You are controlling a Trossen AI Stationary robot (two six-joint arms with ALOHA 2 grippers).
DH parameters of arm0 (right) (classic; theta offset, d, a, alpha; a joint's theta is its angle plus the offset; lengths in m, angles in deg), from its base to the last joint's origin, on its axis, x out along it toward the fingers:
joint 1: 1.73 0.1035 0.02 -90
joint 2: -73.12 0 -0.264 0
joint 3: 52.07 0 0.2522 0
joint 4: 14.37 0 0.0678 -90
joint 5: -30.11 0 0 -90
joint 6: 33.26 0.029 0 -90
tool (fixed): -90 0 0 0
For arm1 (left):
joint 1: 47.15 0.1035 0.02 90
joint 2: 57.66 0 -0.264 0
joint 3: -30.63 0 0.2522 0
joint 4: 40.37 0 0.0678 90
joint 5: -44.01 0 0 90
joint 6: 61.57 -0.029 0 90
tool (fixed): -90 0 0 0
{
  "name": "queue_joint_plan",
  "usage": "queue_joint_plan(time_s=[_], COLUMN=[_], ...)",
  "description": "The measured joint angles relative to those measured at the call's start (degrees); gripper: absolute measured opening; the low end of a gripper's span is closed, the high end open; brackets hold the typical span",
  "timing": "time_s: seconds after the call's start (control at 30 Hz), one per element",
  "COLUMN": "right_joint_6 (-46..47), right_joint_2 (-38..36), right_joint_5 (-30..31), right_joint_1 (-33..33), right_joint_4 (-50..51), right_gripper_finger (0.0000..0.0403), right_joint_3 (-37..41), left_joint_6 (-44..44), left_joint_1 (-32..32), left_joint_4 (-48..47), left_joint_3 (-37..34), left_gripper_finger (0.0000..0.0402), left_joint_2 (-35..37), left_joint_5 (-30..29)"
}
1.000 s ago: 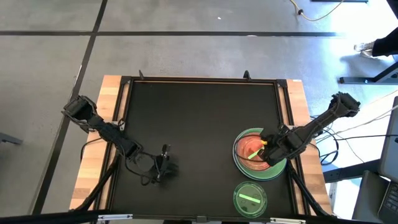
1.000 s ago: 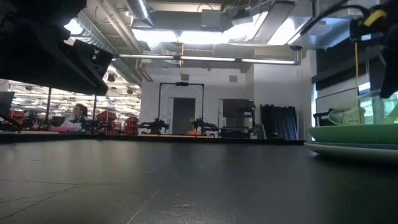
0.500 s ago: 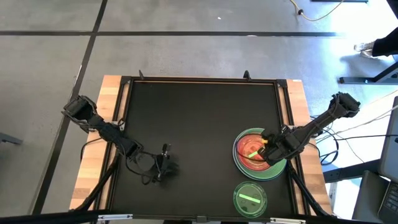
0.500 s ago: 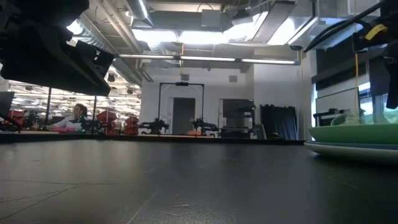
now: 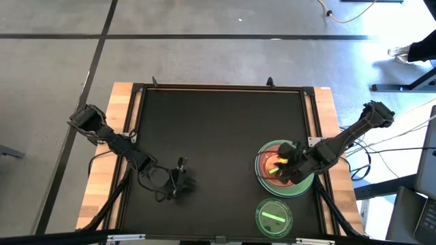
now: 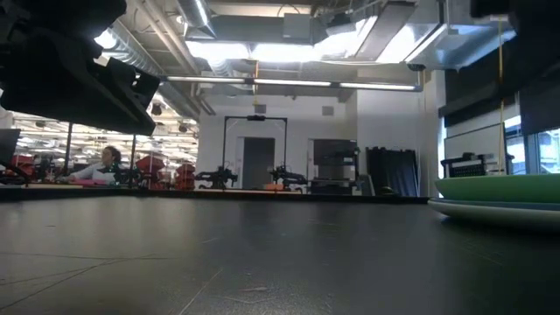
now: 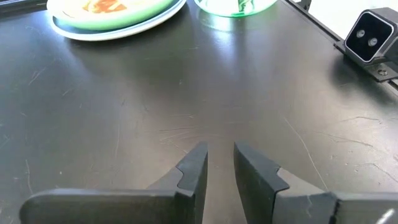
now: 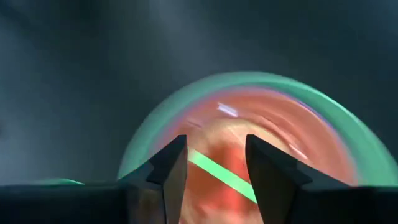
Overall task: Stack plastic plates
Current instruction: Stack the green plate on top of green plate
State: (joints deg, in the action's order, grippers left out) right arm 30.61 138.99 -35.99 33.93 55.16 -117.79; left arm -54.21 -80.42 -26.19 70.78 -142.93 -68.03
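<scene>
Stack of plates (image 5: pixel 281 167) at right front of table (image 5: pixel 218 136), 1 lone green plate (image 5: pixel 273 217) just nearer the front edge. Right gripper (image 5: pixel 281 164) — fingers apart, empty — hovers over the stack, so that plate lies directly frontward; left gripper (image 5: pixel 181 182) — partly closed, empty — well apart.

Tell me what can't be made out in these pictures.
- How many plates are in the stack: high view, upper discs and the right gripper cover them.
- Stack's right side: low view, cut by the edge.
- Stack's surface: right wrist view, blurred.
- Lone green plate: left wrist view, cut off.
</scene>
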Motion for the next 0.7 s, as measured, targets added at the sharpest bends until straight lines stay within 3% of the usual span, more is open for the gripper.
queue_joint_plan(time_s=[0.23,0.5,0.7], right_joint_6=[-11.75,-13.35,-13.26], right_joint_2=[5.19,13.45,17.99], right_joint_5=[-0.46,-7.50,-9.53], right_joint_1=[0.00,0.38,4.46], right_joint_4=[-16.68,-24.75,-28.58], right_gripper_finger=[0.0152,0.0151,0.0151], right_joint_3=[0.02,0.11,-1.95], left_joint_6=[0.01,0.01,0.04], left_joint_1=[0.00,0.00,-0.02], left_joint_4=[0.02,0.07,0.07], left_joint_3=[0.00,0.00,0.00], left_gripper_finger=[0.0072,0.0072,0.0072], left_joint_2=[0.00,0.00,0.00], left_joint_5=[0.00,0.00,0.02])
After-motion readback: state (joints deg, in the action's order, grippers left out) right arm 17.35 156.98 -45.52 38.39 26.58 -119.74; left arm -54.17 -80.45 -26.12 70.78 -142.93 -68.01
